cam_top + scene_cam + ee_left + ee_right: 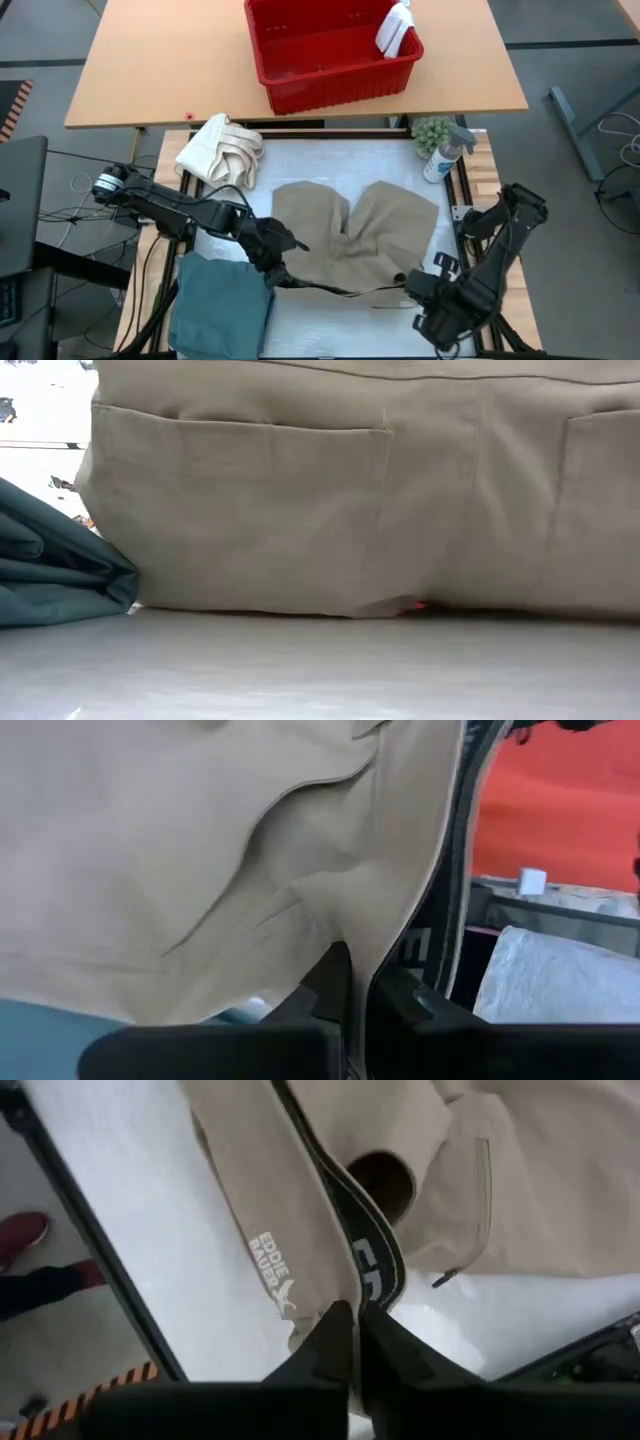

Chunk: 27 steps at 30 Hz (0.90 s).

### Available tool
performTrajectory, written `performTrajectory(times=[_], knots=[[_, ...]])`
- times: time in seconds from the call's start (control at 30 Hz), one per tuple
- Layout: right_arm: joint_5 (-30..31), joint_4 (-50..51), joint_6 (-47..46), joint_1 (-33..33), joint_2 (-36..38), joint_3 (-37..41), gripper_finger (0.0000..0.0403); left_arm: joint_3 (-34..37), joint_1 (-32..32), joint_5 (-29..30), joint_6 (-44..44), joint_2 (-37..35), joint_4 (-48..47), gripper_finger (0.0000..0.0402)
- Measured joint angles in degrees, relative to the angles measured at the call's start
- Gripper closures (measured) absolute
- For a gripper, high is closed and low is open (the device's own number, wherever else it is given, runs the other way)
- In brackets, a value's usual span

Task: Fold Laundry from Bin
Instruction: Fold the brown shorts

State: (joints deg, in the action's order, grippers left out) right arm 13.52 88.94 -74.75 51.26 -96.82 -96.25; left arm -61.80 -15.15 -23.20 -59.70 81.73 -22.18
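Both wrist views show trousers (300, 1230) waistband lettering.

A robotics lab or test bay: two dark robot arms (190, 212) mounted on a metal frame around a white-topped table (330, 160), loose cables (70, 205) trailing over a grey floor (570, 30), and hazard-striped tape (12, 105) marking it.

Two dark, cable-draped jointed arms
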Motion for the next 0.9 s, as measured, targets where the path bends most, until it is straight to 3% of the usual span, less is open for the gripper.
performTrajectory(times=[0.2,0.4,0.53,0.6,0.67,0.77,0.83,0.9], knots=[[-0.03,-0.80,-3.18,3.05,0.00,0.00,0.0263,0.48,-0.01,-0.62,2.47,-0.12,5.19,0.0347],[1.25,-1.57,-3.46,2.86,0.00,0.00,0.0171,0.48,-0.33,-7.10,3.55,-0.79,10.02,0.0262],[4.98,-1.55,-3.06,1.75,0.00,0.00,0.0151,0.48,-0.45,-15.22,1.55,-0.79,12.11,0.0211],[9.95,-1.13,-2.36,0.74,0.00,0.00,0.0150,0.48,-0.36,-17.58,-1.19,-0.79,13.51,0.0197],[17.26,-0.84,-1.84,-1.42,0.00,0.00,0.0149,0.48,-0.02,-13.97,-0.89,-0.79,15.33,0.0193],[27.01,-1.77,-1.69,-7.66,0.00,0.00,0.0148,0.48,0.12,1.73,5.98,-0.81,15.20,0.0194],[29.72,-2.63,-0.02,-13.43,0.00,0.00,0.0148,0.48,0.14,11.76,11.24,-0.68,13.78,0.0196],[31.26,-2.32,2.52,-19.73,0.02,0.00,0.0148,0.48,0.17,17.51,14.27,-0.18,13.30,0.0197]])
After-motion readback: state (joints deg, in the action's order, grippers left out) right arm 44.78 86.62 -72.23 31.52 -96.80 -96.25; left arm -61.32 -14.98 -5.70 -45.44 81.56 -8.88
